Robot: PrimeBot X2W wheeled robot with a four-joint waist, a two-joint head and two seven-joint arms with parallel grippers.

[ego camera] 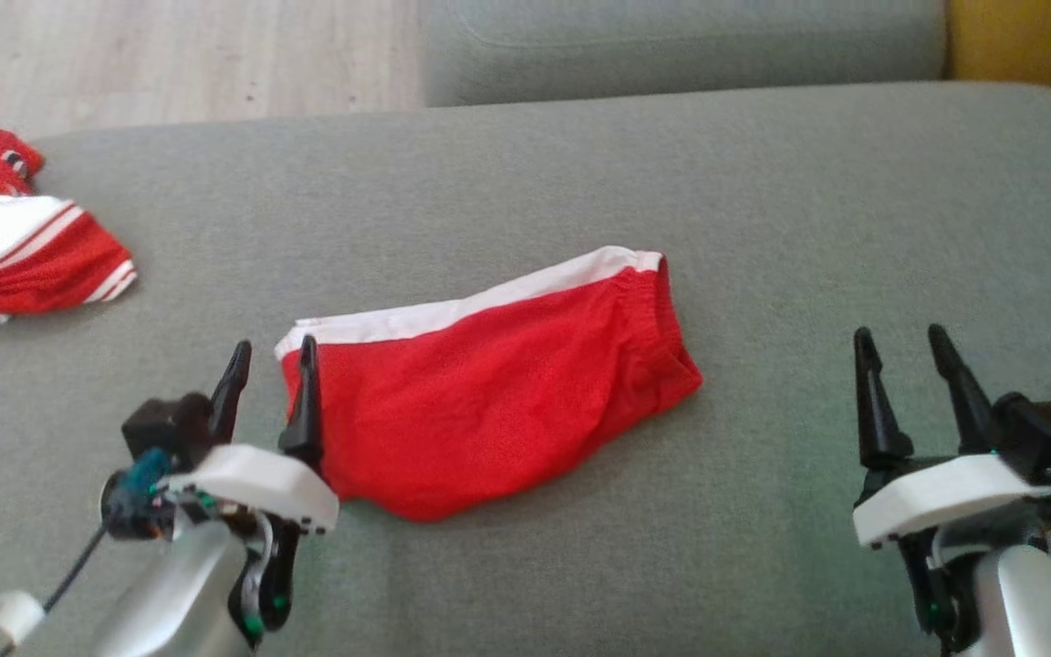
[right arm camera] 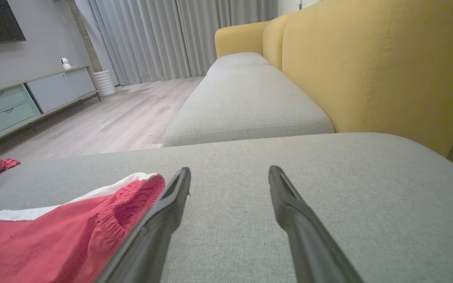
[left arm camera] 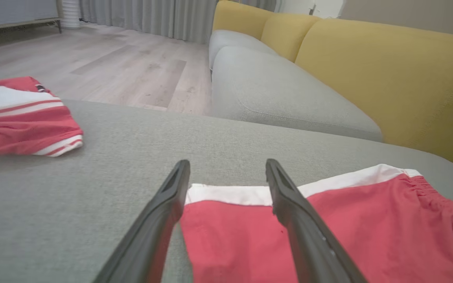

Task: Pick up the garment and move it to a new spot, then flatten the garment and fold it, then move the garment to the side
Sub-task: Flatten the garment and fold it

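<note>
- Left gripper (ego camera: 275, 345): fingers spread, gripping nothing, at the garment (ego camera: 489, 401)'s left, white-banded corner.
- Right gripper (ego camera: 900, 331): fingers spread, empty, well right of the garment.
- Under the garment: grey cushion (ego camera: 763, 182).

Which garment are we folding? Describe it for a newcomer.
On the grey sofa cushion, look centre, beside the left gripper. The red shorts there have one broad white band along the far edge; the red garment far left is bunched, thin-striped.
</note>
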